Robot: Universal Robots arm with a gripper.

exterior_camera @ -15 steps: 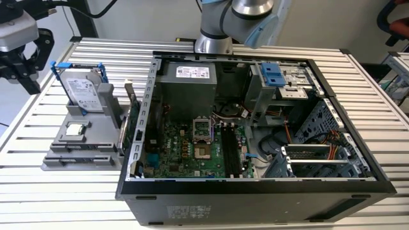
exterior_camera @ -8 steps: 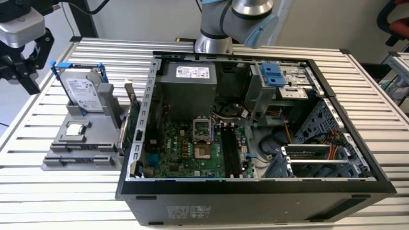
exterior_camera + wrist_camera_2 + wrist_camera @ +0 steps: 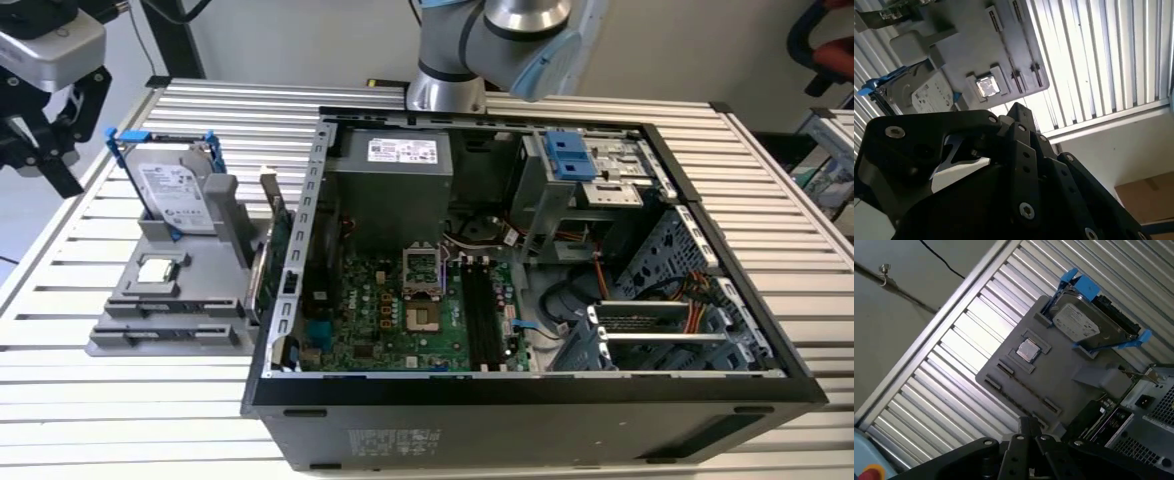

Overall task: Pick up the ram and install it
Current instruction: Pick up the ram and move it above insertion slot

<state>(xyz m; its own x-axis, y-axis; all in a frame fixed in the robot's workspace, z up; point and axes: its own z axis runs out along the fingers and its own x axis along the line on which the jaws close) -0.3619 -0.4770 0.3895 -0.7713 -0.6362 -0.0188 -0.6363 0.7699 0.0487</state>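
— Entry one: gripper?
— Your gripper (image 3: 1026, 422): fingers drawn together, nothing held. It hangs near the grey tray (image 3: 1069, 385), at the exterior view's left.
— Entry two: ram?
— It stands in the grey tray.

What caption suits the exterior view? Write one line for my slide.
Open computer case beside a grey fixture holding hard drive and processor; robot hand poised at the exterior view's left.
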